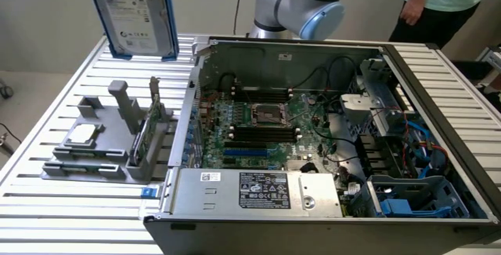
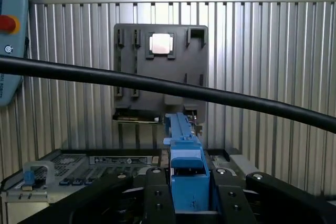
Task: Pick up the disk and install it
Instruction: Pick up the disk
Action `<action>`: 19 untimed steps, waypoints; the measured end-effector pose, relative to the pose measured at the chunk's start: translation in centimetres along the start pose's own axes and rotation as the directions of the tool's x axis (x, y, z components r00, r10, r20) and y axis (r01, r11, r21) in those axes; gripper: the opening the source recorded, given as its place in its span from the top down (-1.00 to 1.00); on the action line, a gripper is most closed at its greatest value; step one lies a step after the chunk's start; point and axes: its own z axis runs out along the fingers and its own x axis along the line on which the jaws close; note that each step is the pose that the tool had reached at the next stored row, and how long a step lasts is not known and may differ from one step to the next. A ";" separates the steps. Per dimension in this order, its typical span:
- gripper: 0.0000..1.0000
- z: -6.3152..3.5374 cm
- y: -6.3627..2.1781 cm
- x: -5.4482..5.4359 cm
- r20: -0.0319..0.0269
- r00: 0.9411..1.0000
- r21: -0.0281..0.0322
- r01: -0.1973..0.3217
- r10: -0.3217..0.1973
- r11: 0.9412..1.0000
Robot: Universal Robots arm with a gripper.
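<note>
The pincer [image 2: 190, 187] clamps the disk [image 1: 135, 14] upright. It hangs over the desk's [image 1: 47, 220] far corner, beside the open computer [image 1: 313, 234].

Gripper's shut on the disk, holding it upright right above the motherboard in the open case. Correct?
Not above the motherboard. The gripper is shut on the disk and holds it upright, but over the slatted table, off the open case toward the exterior view's left, near the grey holder. The exterior view shows it.
</note>
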 end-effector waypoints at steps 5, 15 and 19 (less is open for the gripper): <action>0.35 -0.04 -2.26 0.4 0.000 1.000 0.000 0.001 -0.001 1.000; 0.35 -0.14 -6.79 1.1 0.000 1.000 0.000 0.001 -0.001 1.000; 0.35 -0.17 -8.65 1.5 0.000 1.000 0.000 0.001 -0.001 1.000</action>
